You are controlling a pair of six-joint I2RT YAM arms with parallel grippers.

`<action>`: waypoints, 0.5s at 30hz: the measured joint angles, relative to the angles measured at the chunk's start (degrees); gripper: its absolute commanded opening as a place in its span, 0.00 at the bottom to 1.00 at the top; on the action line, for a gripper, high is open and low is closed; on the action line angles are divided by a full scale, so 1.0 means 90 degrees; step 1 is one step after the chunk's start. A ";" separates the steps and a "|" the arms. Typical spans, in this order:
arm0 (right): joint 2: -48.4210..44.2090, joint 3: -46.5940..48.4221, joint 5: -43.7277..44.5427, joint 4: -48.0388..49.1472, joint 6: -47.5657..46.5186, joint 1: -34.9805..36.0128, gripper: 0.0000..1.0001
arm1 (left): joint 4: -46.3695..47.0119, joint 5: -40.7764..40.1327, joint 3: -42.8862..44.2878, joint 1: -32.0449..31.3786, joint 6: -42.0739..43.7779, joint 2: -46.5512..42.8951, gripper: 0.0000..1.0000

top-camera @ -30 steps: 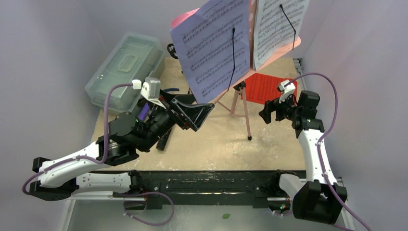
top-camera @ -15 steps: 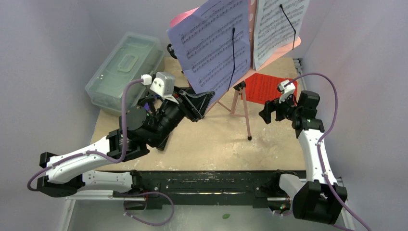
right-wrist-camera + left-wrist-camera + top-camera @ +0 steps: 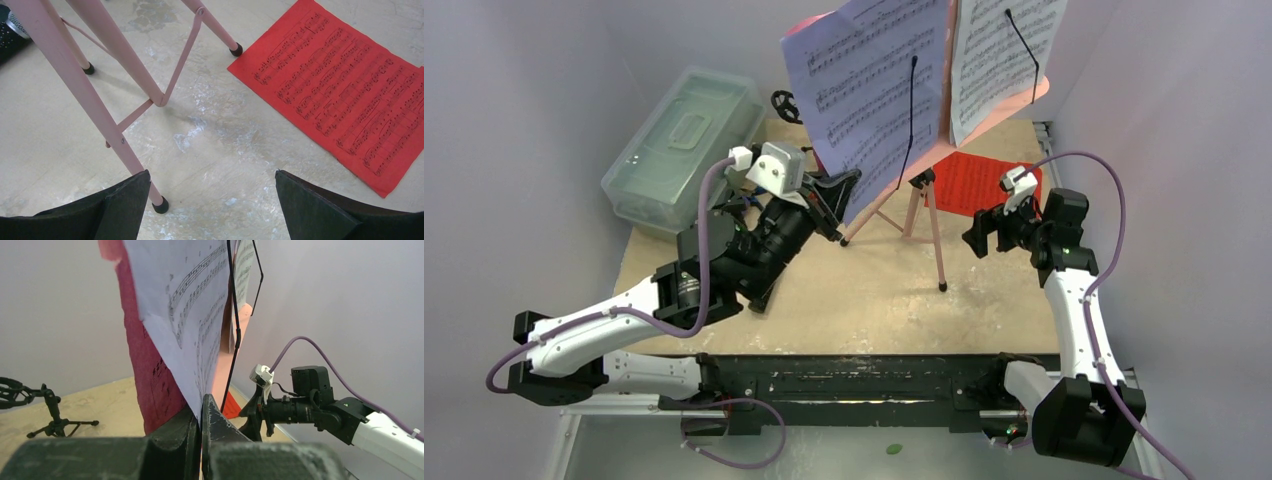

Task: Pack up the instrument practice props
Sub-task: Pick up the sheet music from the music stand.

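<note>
Left wrist view: left gripper (image 3: 201,409) is clenched on the bottom corner of the lilac page (image 3: 185,320), which stands on the pink music rack (image 3: 1031,95) toward the far side of the table (image 3: 874,300). The low grip is likely for sliding the sheet out from under the black wire retainer (image 3: 911,110) pinning it. That wire is the main obstacle. White page (image 3: 1004,60) sits just beside, under its own wire. Right gripper (image 3: 214,197) hangs released above the tripod legs (image 3: 100,85), with the red page (image 3: 345,95) flat nearby. Clear case (image 3: 679,145) is at left, lid on. Black mic tripod (image 3: 50,415) stands behind.
</note>
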 measured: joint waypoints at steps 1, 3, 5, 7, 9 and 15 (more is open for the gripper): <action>-0.0007 0.0000 0.0000 -0.0005 -0.0007 0.0000 0.99 | 0.0012 0.0007 0.0032 0.0000 0.0068 -0.0005 0.00; -0.0032 0.0000 -0.0005 -0.0010 -0.0012 0.0000 0.99 | 0.0056 0.0024 0.0063 0.0000 0.0202 -0.0034 0.00; -0.0051 0.0000 -0.0027 -0.0010 -0.0015 0.0000 0.99 | 0.0117 0.0053 0.0104 0.0000 0.0330 -0.0075 0.00; -0.0066 0.0000 -0.0044 -0.0012 -0.0015 0.0000 0.99 | 0.0170 0.0107 0.0177 0.0000 0.0469 -0.0121 0.00; -0.0070 0.0000 -0.0095 -0.0012 -0.0015 0.0000 0.99 | 0.0255 0.0170 0.0267 0.0000 0.0588 -0.0160 0.00; -0.0070 0.0000 -0.0143 -0.0015 -0.0017 0.0000 0.99 | 0.0595 0.0294 0.0498 0.0000 0.0882 -0.0209 0.00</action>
